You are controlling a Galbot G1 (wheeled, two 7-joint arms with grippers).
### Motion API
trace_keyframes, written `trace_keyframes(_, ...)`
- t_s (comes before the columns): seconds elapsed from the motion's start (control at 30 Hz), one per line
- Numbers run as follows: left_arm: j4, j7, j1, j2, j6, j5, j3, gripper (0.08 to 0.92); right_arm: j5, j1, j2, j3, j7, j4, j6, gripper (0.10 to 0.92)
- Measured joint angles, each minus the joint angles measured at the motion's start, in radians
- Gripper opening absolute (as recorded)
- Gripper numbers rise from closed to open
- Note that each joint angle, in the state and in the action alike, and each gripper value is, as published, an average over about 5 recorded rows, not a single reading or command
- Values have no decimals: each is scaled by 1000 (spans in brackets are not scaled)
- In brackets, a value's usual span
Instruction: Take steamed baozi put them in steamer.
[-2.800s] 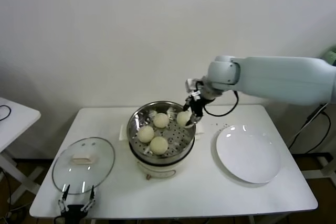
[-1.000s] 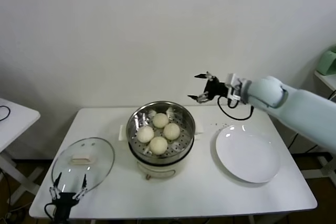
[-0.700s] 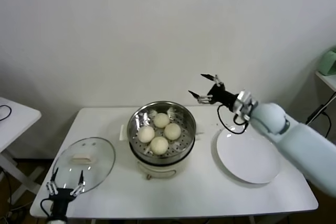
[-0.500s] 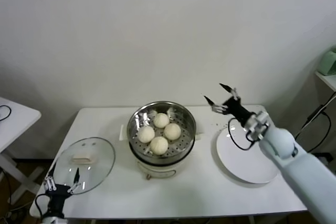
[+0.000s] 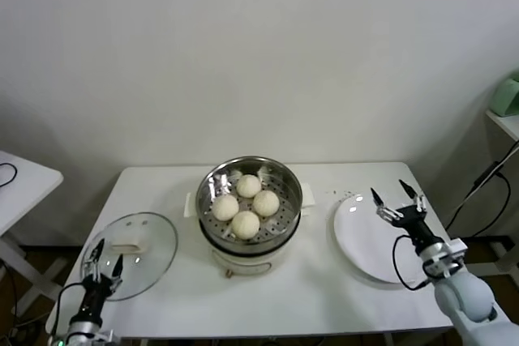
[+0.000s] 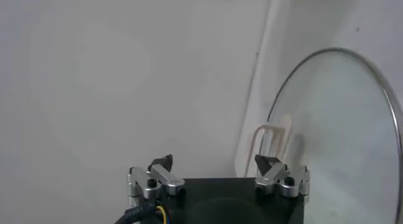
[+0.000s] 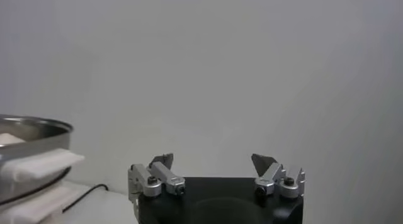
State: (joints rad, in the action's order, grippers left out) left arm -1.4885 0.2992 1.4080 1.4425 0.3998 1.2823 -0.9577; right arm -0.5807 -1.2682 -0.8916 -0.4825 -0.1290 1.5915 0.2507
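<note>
1. The right gripper sits at the bottom centre, its fingers spread wide with nothing between them.
2. At the left edge, the steamer rim shows.
3. A plain pale wall fills the rest.

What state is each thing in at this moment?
steamed baozi: all four inside the steamer.
steamer: uncovered, on its white base.
glass lid: off, lying flat on the table.
plate: bare.
left gripper: open, near the lid.
right gripper: open, over the plate.
</note>
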Motion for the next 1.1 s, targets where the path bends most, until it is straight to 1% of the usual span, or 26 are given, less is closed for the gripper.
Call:
trace_keyframes(0.2, 22, 25, -36, -7, -25, 88, 7, 823, -22, -55, -13, -45, 6, -11, 24, 823)
trace_keyframes(0.47, 61, 32, -82, -14, -52, 181, 15, 823, -47, -100, -23, -90, 10, -11, 41, 823)
trace_keyframes(0.9, 108, 47, -127, -18, -77, 247, 17, 823, -56, -142, -43, -119, 12, -11, 63, 823)
trace_keyframes(1.0, 116, 48, -138, -22, -79, 254, 19, 804, -56, -147, -46, -123, 12, -11, 64, 823)
trace_keyframes(1.1, 126, 47, -149, -26, -80, 262, 23, 739, -56, -148, -48, -128, 12, -11, 66, 823)
